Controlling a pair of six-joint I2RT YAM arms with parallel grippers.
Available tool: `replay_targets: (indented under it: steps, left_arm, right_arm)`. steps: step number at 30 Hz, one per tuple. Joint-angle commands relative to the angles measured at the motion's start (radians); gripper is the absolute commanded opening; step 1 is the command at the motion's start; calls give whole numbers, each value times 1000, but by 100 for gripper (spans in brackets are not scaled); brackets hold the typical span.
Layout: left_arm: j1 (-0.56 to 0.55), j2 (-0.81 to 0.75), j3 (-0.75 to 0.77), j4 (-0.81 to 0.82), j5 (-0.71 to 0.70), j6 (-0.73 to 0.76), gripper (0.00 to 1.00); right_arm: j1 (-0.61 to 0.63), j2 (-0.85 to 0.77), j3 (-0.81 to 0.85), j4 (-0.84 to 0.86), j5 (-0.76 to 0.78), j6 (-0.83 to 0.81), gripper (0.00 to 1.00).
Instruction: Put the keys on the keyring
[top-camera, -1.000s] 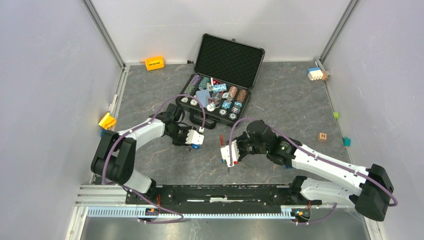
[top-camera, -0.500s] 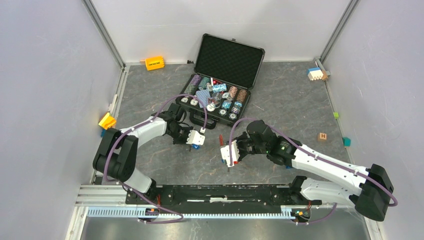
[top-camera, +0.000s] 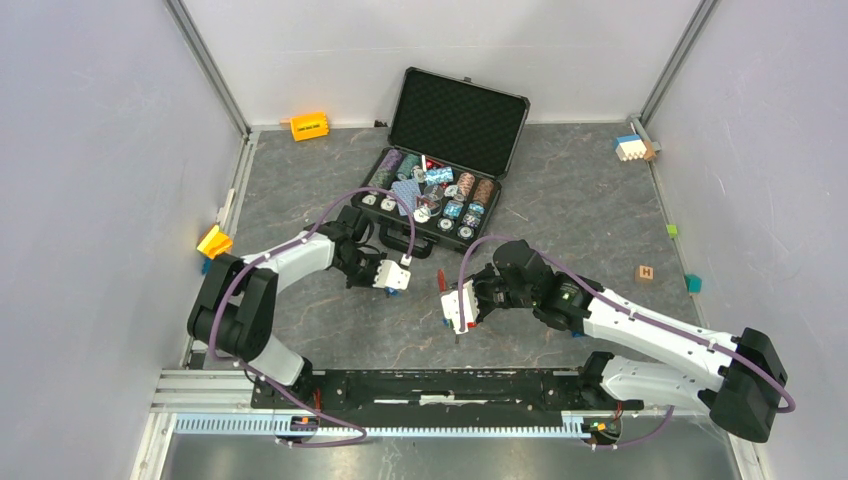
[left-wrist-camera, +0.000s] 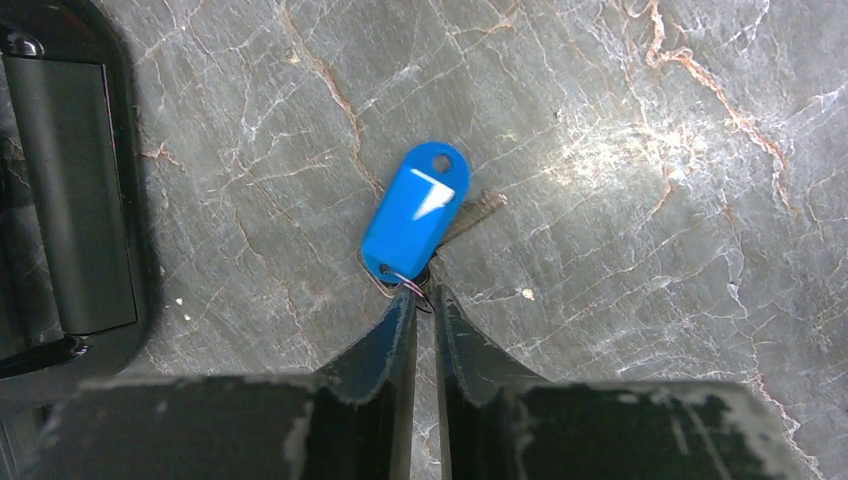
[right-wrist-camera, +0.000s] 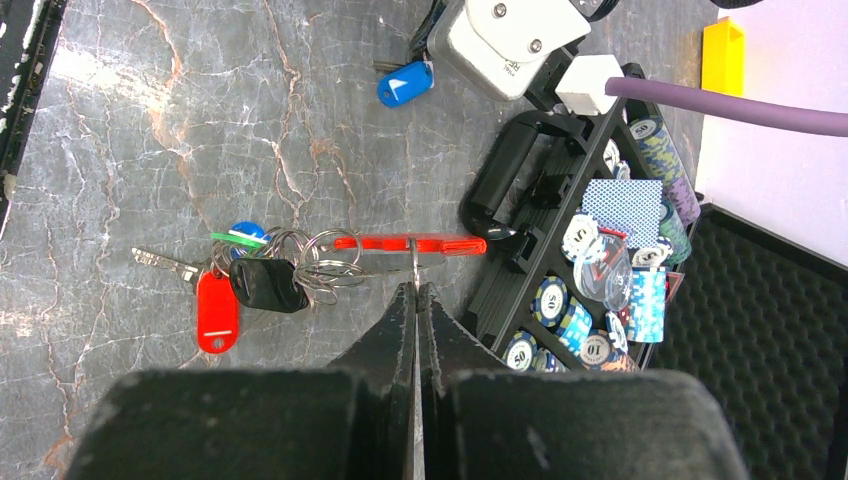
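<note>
While the job is plainly under way, it is not finished from where I stand. The right gripper (right-wrist-camera: 416, 290) has its fingers pressed tight together on the thin metal loop of the keyring (right-wrist-camera: 410, 243), whose long red fob lies crosswise just past the fingertips. Several keys (right-wrist-camera: 250, 285) look to be on it already. A red tag, a dark-headed one, a plain metal key and bits of green and blue cap bunch around the coils at the fob's left end. That much I would call done, though the tangle of rings is too crowded in the right wrist view to say that each one is truly threaded.

What is left is the blue-tagged key (left-wrist-camera: 415, 213). It lies flat on the table (left-wrist-camera: 650, 300) in front of the poker-chip case (top-camera: 455, 120), well apart from the keyring. The left gripper (left-wrist-camera: 422, 300) is down at it, fingers drawn nearly together with the tag's little wire loop right at their tips. I cannot tell whether they have a bite on it. By my reckoning it has to be lifted, carried across to the right gripper and worked onto the ring.
</note>
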Motion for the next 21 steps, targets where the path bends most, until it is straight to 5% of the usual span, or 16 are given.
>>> replay_targets:
  steps: [1,21]
  left_arm:
    - [-6,20,28,-9,21,11,16]
    - [-5,51,97,0,2,-68,22]
  right_arm:
    - [-3,10,35,13,-18,-1,0]
    - [-3,20,35,11,-23,-1,0]
